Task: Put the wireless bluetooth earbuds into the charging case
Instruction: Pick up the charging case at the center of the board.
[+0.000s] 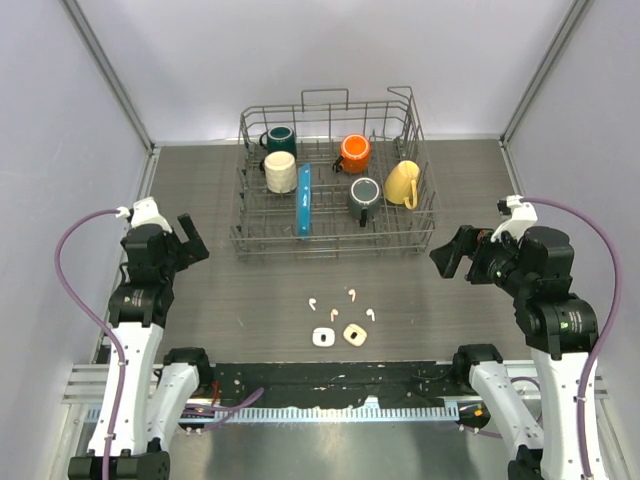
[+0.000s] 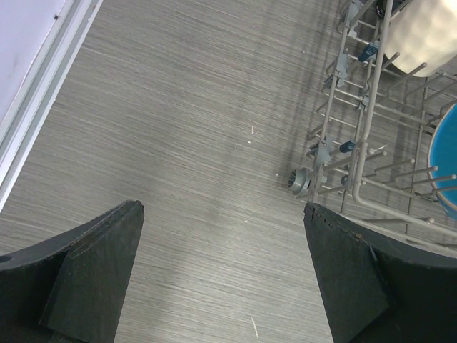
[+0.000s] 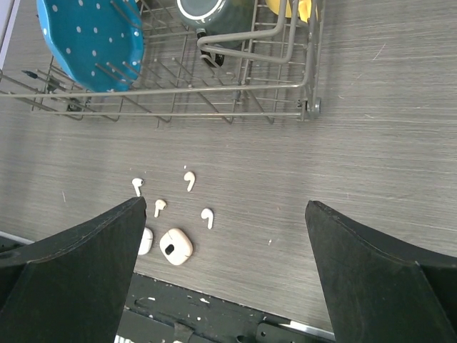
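1. The grey table carries a wire dish rack at its far middle, holding mugs and a blue plate.
2. The left gripper hovers at the left over bare table, fingers wide apart, holding nothing.
3. The right gripper hangs at the right, fingers likewise spread and empty.
4. A white case and a beige case lie side by side at the near middle.
5. Four earbuds lie scattered on the table between the cases and the rack.
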You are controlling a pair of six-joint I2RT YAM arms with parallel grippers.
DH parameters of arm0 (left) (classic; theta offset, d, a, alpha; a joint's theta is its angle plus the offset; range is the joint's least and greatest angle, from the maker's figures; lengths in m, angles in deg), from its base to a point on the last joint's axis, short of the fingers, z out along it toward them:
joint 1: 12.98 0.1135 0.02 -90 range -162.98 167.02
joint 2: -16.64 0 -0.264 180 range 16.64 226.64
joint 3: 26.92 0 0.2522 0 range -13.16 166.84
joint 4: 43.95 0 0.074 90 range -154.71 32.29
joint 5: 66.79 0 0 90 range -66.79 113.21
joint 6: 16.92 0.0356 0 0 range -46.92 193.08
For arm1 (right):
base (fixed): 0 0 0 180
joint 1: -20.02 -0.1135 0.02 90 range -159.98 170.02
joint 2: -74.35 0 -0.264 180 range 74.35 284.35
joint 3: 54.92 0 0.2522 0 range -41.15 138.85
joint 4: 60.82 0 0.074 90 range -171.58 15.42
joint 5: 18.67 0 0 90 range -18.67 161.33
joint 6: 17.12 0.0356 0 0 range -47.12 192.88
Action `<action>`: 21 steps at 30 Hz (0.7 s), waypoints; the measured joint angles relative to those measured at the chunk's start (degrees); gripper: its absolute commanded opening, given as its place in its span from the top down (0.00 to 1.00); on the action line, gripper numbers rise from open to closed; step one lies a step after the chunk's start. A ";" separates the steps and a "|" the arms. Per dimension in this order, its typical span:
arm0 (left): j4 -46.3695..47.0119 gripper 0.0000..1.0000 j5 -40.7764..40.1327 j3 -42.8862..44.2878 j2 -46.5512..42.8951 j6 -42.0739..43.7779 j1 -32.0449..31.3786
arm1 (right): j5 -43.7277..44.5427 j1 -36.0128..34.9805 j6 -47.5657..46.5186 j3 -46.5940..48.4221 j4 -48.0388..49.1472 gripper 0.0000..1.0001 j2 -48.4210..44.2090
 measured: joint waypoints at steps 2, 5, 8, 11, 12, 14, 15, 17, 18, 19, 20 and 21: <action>0.00 0.00 0.26 0.00 0.04 0.02 0.00 | 0.09 0.00 0.07 0.02 -0.46 0.01 -0.07; 0.00 0.00 0.42 0.00 0.68 0.13 0.00 | 0.09 0.00 0.35 0.02 -0.70 0.01 1.03; 0.00 0.00 0.72 0.00 1.49 0.17 0.00 | 0.07 0.00 1.99 -0.02 0.57 0.01 2.47; 0.00 0.00 0.90 0.00 1.62 0.17 0.00 | 0.02 0.00 4.28 -0.02 3.06 0.01 3.85; 0.02 0.00 0.90 0.00 1.62 0.17 0.00 | 0.04 0.00 5.14 0.00 4.22 0.01 4.59; 0.02 0.00 0.92 0.00 1.64 0.17 0.00 | 0.44 -0.48 6.64 0.98 5.64 0.00 6.93; 0.02 0.00 0.94 0.00 1.68 0.17 0.00 | 1.03 -0.87 7.26 1.77 6.25 0.01 7.93; 0.02 0.00 0.94 0.00 1.86 0.17 0.00 | 2.84 -2.49 7.98 3.72 7.13 0.01 9.84; 0.02 0.00 0.94 0.00 1.88 0.17 0.00 | 4.00 -3.65 8.33 4.66 7.80 0.01 10.75; 0.02 0.00 0.94 0.00 1.90 0.17 0.00 | 5.55 -5.38 8.83 5.42 8.31 0.01 11.32; 0.02 0.00 0.94 0.00 1.90 0.20 0.00 | 7.15 -7.87 9.27 6.03 8.61 0.01 11.52; 0.02 0.00 0.94 0.00 1.90 0.20 0.00 | 8.37 -10.14 9.62 6.45 8.72 0.01 11.54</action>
